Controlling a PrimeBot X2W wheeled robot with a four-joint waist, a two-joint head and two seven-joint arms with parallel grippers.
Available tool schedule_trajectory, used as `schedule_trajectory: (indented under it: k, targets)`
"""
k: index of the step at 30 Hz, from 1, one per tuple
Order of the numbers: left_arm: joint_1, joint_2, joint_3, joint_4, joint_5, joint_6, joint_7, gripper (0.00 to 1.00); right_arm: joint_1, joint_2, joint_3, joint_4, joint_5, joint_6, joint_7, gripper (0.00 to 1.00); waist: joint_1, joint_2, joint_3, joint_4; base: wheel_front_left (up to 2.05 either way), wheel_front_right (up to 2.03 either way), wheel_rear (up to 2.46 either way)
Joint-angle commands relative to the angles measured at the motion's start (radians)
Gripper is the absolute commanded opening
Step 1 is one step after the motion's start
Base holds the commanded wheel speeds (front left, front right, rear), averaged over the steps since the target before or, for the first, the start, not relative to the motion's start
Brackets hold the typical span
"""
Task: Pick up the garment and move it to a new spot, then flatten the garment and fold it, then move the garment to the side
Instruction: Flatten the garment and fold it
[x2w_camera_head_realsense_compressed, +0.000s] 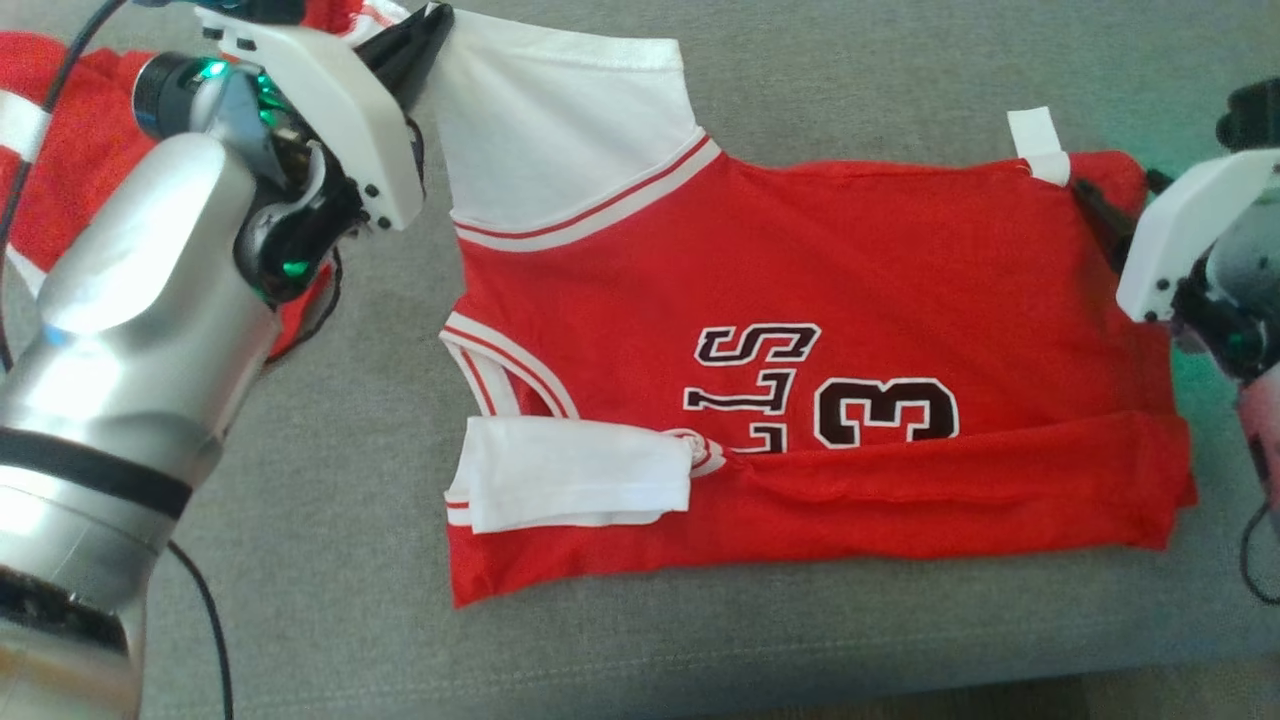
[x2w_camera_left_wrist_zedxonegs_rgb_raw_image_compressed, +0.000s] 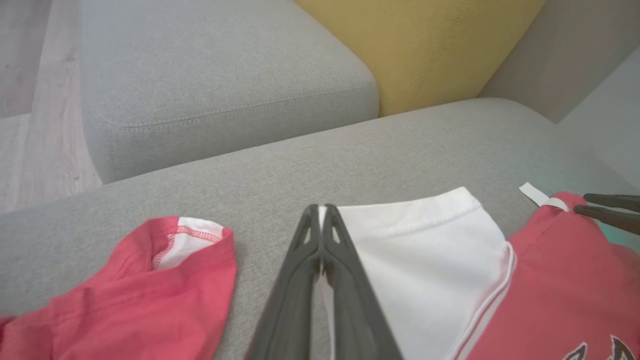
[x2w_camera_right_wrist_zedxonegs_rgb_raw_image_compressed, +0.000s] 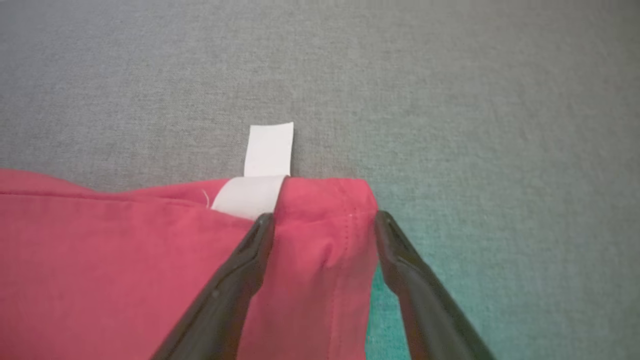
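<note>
My left tool (x2w_camera_left_wrist_zedxonegs_rgb_raw_image_compressed: 320, 210) clamps the white sleeve (x2w_camera_left_wrist_zedxonegs_rgb_raw_image_compressed: 425, 245) of the limp, light jersey (x2w_camera_head_realsense_compressed: 800, 270); my right tool (x2w_camera_right_wrist_zedxonegs_rgb_raw_image_compressed: 325, 216), apart, straddles its hem corner (x2w_camera_right_wrist_zedxonegs_rgb_raw_image_compressed: 327, 195).

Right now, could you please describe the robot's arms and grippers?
The left arm is rounded glossy silver with a black band, white angular wrist housing, green lights and a thin black cable. The right arm shows similar white housing. The left gripper and right gripper have long, tapering dark fingers.

On sofa seat (x2w_camera_head_realsense_compressed: 700, 640) lies garment (x2w_camera_head_realsense_compressed: 800, 300), flat between both claws. Its sleeve corner sits at left gripper (x2w_camera_left_wrist_zedxonegs_rgb_raw_image_compressed: 320, 210); second shirt (x2w_camera_left_wrist_zedxonegs_rgb_raw_image_compressed: 150, 300) left of that claw, cushion (x2w_camera_left_wrist_zedxonegs_rgb_raw_image_compressed: 225, 85) ahead. Hem corner sits inside right gripper (x2w_camera_right_wrist_zedxonegs_rgb_raw_image_compressed: 325, 220), label (x2w_camera_right_wrist_zedxonegs_rgb_raw_image_compressed: 269, 149) just ahead.
</note>
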Motion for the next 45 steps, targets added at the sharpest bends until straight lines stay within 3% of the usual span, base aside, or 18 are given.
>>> schedule_trajectory:
  k: [1, 8, 18, 19, 20, 28, 37, 45]
  targets:
    - [-0.032, 0.043, 0.03, -0.031, -0.009, 0.007, -0.002, 0.0, -0.034, -0.021, 0.019, -0.024, -0.004, -0.001, 0.004, 1.0, 0.0, 0.0, 0.004, 0.007, 0.0, 0.0, 0.0]
    - [-0.028, 0.033, 0.016, -0.062, -0.005, 0.019, 0.011, 0.0, -0.096, -0.07, 0.128, 0.014, -0.027, -0.001, 0.007, 1.0, 0.0, 0.0, 0.029, 0.013, 0.0, 0.0, 0.0]
    - [-0.057, 0.029, 0.005, -0.057, 0.001, 0.021, 0.024, 0.0, -0.141, -0.088, 0.244, 0.085, 0.06, -0.001, 0.039, 1.0, 0.0, 0.0, 0.067, 0.01, 0.0, 0.0, 0.0]
    - [-0.059, 0.03, 0.005, -0.054, 0.001, 0.021, 0.024, 0.0, -0.143, -0.088, 0.25, 0.093, 0.074, -0.001, 0.049, 0.45, 0.0, 0.0, 0.07, 0.01, 0.0, 0.0, 0.0]
    - [-0.062, 0.032, 0.004, -0.051, 0.002, 0.021, 0.024, 0.0, -0.146, -0.088, 0.254, 0.099, 0.09, -0.001, 0.055, 0.0, 0.0, 0.0, 0.072, 0.009, 0.0, 0.0, 0.0]
    - [-0.09, 0.033, 0.011, -0.016, 0.02, 0.044, -0.015, 0.0, -0.198, -0.074, 0.223, 0.134, 0.165, -0.001, -0.037, 0.0, 0.0, 0.0, 0.087, -0.002, 0.0, 0.0, 0.0]
    - [-0.174, -0.006, 0.026, 0.094, 0.068, 0.087, -0.147, 0.0, -0.272, -0.049, 0.227, 0.213, 0.128, -0.001, -0.221, 0.0, 0.0, 0.0, 0.101, -0.018, 0.0, 0.0, 0.0]
    - [-0.192, -0.039, 0.017, 0.185, 0.082, 0.07, -0.222, 0.0, -0.287, -0.012, 0.224, 0.249, 0.152, -0.001, -0.335, 0.0, 0.0, 0.0, 0.088, -0.025, 0.0, 0.0, 0.0]
